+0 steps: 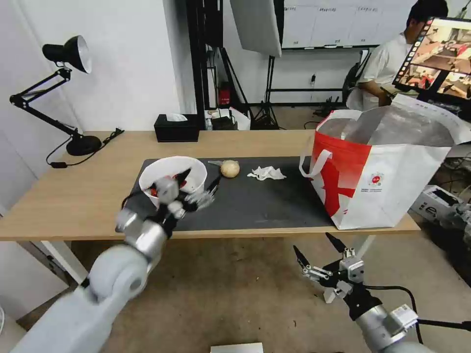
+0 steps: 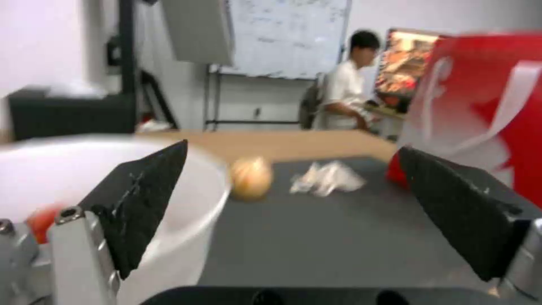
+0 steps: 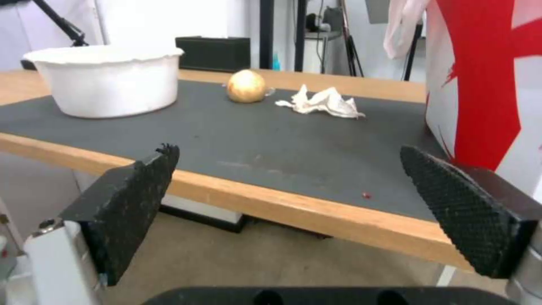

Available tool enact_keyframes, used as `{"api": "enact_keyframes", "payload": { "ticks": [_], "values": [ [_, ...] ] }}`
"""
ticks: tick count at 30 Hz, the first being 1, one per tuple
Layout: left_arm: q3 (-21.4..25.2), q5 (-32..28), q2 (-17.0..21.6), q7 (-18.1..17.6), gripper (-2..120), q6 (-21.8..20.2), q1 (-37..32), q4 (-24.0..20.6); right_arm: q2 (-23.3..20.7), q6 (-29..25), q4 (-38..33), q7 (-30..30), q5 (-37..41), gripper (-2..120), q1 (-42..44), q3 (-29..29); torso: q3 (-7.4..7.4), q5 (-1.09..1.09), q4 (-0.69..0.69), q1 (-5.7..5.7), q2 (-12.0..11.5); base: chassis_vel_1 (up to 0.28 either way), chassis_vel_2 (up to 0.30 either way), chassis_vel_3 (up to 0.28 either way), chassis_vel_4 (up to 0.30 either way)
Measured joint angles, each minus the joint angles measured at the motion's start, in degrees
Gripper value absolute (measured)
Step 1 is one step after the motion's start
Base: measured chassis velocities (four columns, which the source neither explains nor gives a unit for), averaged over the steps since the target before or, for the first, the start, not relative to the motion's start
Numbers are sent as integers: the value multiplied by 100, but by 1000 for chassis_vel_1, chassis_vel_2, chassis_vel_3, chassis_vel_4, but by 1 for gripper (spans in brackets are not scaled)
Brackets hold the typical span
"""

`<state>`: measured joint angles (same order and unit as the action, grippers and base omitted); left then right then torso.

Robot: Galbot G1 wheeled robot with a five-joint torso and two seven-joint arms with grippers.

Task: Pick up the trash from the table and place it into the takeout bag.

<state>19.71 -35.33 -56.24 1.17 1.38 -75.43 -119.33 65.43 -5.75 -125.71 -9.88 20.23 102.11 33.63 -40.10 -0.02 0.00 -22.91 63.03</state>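
The left claw (image 1: 198, 189) is over the near left part of the mat (image 1: 255, 206), jaws wide apart, right at the bowl (image 1: 172, 177). In the left wrist view one finger (image 2: 138, 199) lies across the bowl's side and rim while the other finger (image 2: 463, 212) stands well clear over bare mat, so nothing is gripped.

The step in hand looks like drawing the left claw back from the bowl. If the bowl is to be taken later, the claw should straddle the wall, one finger inside and one outside, and close gently on the rim; the bowl looks thin and would buckle under a hard squeeze. Keep it level on the lift, since red scraps (image 1: 177, 185) lie inside and could spill. The carry must then clear the tall rim of the bag (image 1: 387, 171), which stands open at the right end of the desk (image 1: 73, 196).

The ball (image 1: 229, 168) rests on the mat just right of the bowl and slightly farther back, ahead of the left claw. The tissue (image 1: 266, 173) lies right of the ball, between it and the bag, apart from both.

The right claw (image 1: 321, 255) hangs a little above and in front of the desk's near edge, near the bag's corner, jaws apart and empty.
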Motion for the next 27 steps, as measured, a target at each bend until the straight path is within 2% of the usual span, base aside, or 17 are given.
{"api": "enact_keyframes", "payload": {
  "ticks": [2, 3, 5, 10, 18, 27],
  "values": [
    [214, 329, -279, 43, 100, 190, -327, 57, 23, -1, 51, 1, 2, 100, -38, -8, 0, 2, 0, 0, 0, 0, 0, 0, 0],
    [214, 329, -279, 43, 100, 190, -327, 57, 23, -1, 51, 1, 2, 100, -38, -8, 0, 2, 0, 0, 0, 0, 0, 0, 0],
    [461, 808, -578, 41, 100, 408, -662, 115, 56, -10, 134, 2, 3, 100, -62, -31, 0, 2, -1, 0, 0, 0, 0, 0, 0],
    [868, 1319, -808, 65, 100, 679, -1247, 108, 141, -78, 201, 6, -17, 100, -64, -52, 0, 2, -1, -1, 0, 0, 0, 0, 0],
    [1431, 1790, -1089, 312, 100, 532, -2069, -146, 244, -165, 202, 10, -49, 100, -26, -58, 0, 2, 0, 0, 0, 0, 0, 0, 0],
    [1577, 1951, -1095, 462, 100, 274, -2273, -251, 439, -168, 4, 14, -161, 100, 143, -5, 0, 2, -1, 0, 0, 0, 0, 0, 0]
  ]
}}
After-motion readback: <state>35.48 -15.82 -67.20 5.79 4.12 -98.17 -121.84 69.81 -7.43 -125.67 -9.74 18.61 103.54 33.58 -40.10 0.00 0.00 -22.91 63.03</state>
